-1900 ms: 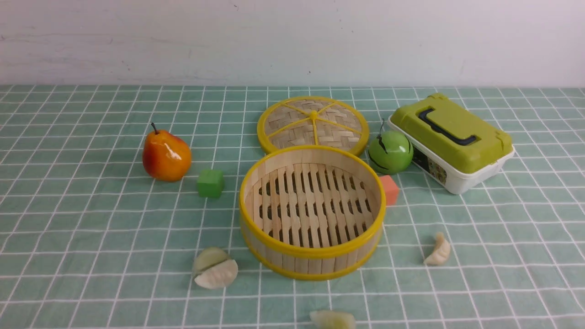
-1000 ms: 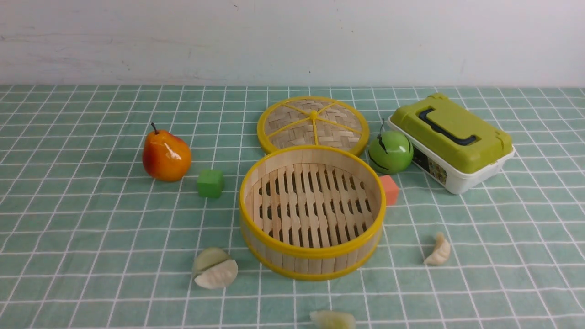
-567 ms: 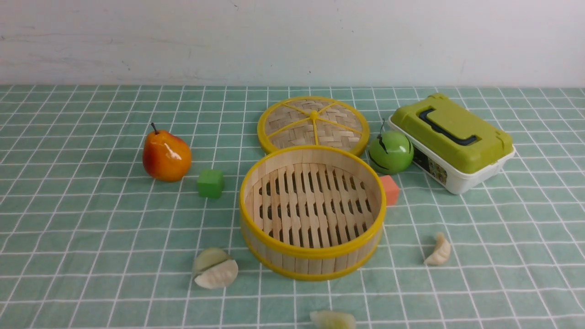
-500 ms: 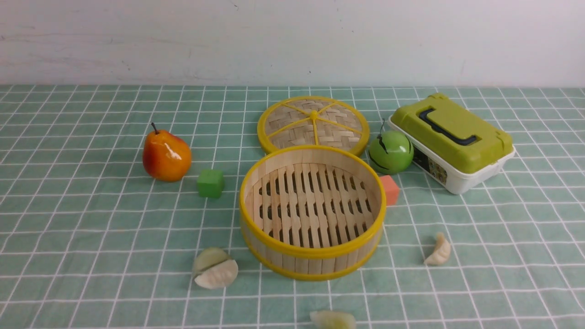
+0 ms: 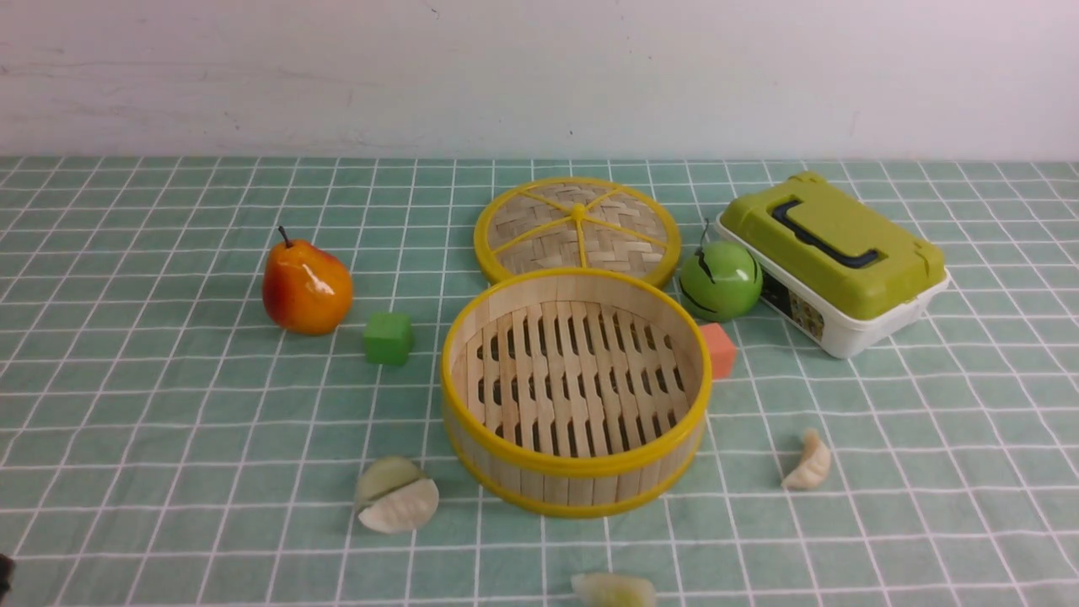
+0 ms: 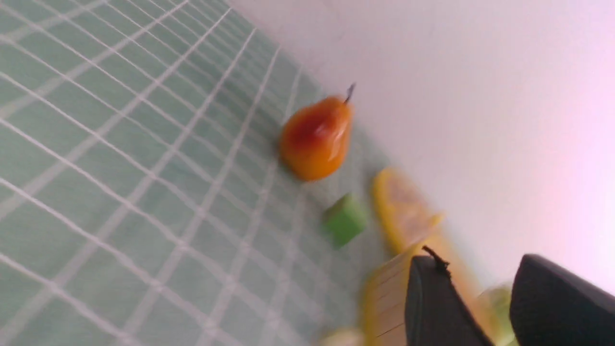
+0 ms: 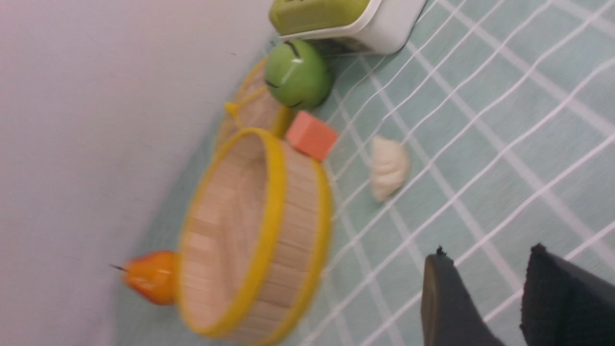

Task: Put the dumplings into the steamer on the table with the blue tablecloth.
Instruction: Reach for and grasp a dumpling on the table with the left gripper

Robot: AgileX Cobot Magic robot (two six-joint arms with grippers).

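The steamer [image 5: 576,392] stands empty in the middle of the blue tablecloth [image 5: 169,421] that covers the table. Two dumplings lie together at its front left, a greenish one [image 5: 384,474] and a cream one [image 5: 405,508]. Another dumpling [image 5: 809,462] lies to its front right, and one more [image 5: 613,590] is cut by the bottom edge. In the left wrist view my left gripper [image 6: 475,262] is open and empty, with the steamer [image 6: 384,298] blurred beyond it. My right gripper [image 7: 487,254] is open above bare cloth, short of the dumpling [image 7: 388,167] and steamer [image 7: 298,211].
The flat woven lid [image 5: 577,228] lies behind the steamer. A pear [image 5: 306,287] and a green cube [image 5: 389,338] sit to the left. An orange cube [image 5: 718,349], a green apple [image 5: 721,280] and a green-lidded box [image 5: 830,261] sit to the right.
A dark sliver has come into the bottom left corner of the front view. The steamer, dumplings and other objects have not moved.
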